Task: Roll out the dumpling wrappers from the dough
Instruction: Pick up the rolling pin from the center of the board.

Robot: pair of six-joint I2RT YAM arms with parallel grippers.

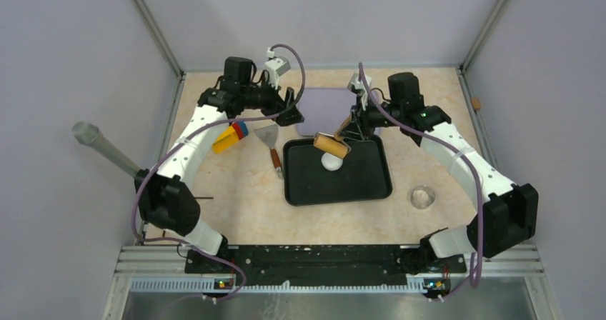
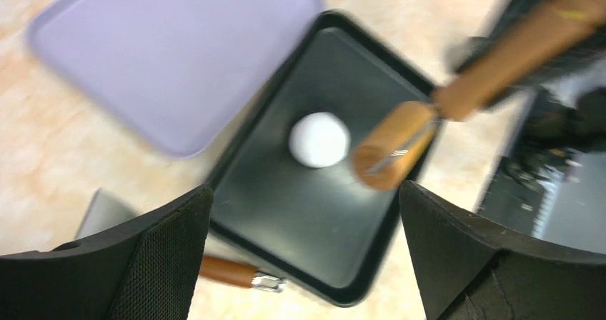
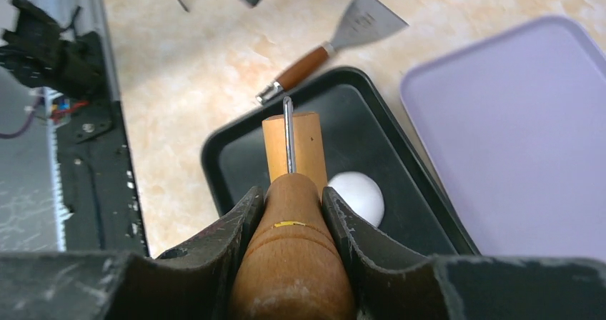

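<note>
Right end effector (image 3: 291, 195) is clenched on the roller (image 3: 293, 156) handle, drum in the air above the dough (image 3: 357, 195) ball in the tray (image 3: 229, 156). Left end effector (image 2: 304, 190) hangs released, empty. Pressing off-centre could shove the ball aside, or skid the unheld tray.

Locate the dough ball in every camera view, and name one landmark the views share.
Top external: dough ball at centre, just below the roller.
Left wrist: dough ball mid-picture, left of the roller's end.
Right wrist: dough ball low centre, right of the roller.
Shared landmark: the black tray under it.
</note>
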